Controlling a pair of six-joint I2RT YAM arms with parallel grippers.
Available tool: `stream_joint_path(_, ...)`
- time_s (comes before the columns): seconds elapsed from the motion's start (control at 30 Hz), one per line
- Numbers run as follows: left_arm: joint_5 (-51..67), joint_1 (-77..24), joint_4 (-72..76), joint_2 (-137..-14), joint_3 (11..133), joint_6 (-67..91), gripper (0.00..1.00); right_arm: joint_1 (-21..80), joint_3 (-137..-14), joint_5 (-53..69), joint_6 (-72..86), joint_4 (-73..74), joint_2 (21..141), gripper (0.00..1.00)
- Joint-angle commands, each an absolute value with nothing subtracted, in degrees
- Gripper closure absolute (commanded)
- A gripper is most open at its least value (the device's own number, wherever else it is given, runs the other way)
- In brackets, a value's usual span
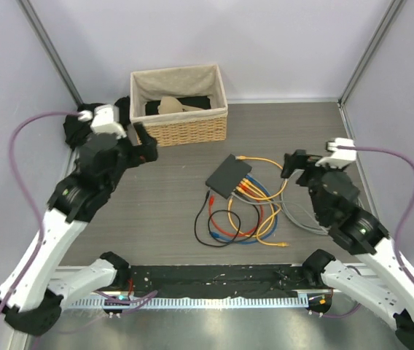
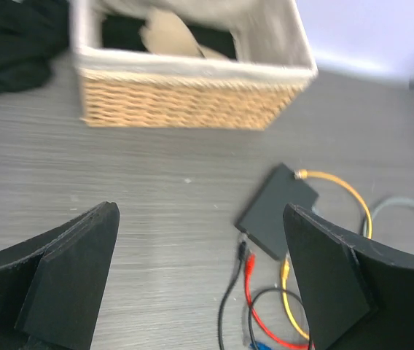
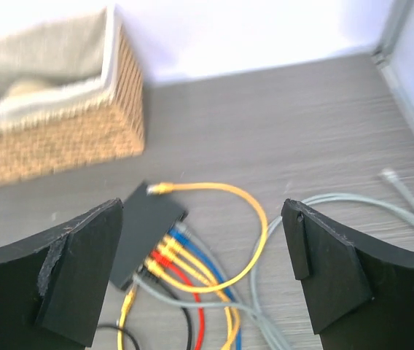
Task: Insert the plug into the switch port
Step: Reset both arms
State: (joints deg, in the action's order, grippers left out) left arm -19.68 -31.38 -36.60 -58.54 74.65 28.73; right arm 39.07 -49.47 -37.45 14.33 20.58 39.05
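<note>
Pale lilac walls (image 1: 265, 44) on three sides, with metal posts (image 1: 50, 44) in the corners. Counter (image 1: 156, 211): grey wood-grain, matte. Wicker basket (image 1: 180, 109) at the back, woven sides, cloth liner. Switch (image 1: 229, 175): flat dark matte box mid-counter, between the arms, in front of the basket. Yellow, red, blue, black and grey cables (image 1: 254, 195) loop from its near edge. Left hand (image 2: 200, 211) is spread wide with nothing in it; right hand (image 3: 201, 206) same.
</note>
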Motion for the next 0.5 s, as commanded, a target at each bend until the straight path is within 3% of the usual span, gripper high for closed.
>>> stream_joint_path(0.0,-32.77,-31.38,-41.13,-48.54,70.85,29.71,0.0,38.85,-52.64,-47.37,13.36,25.84,33.5,0.0)
stream_joint_path(0.27,-41.56,-31.38,-37.27,-30.69,66.89,24.79,0.0,38.85,-52.65,-51.15,11.6,26.02,28.21,0.0)
stream_joint_path(0.47,-42.01,-31.38,-37.09,-26.99,66.27,24.17,0.0,38.76,-52.56,-52.21,10.64,26.02,26.81,0.0)
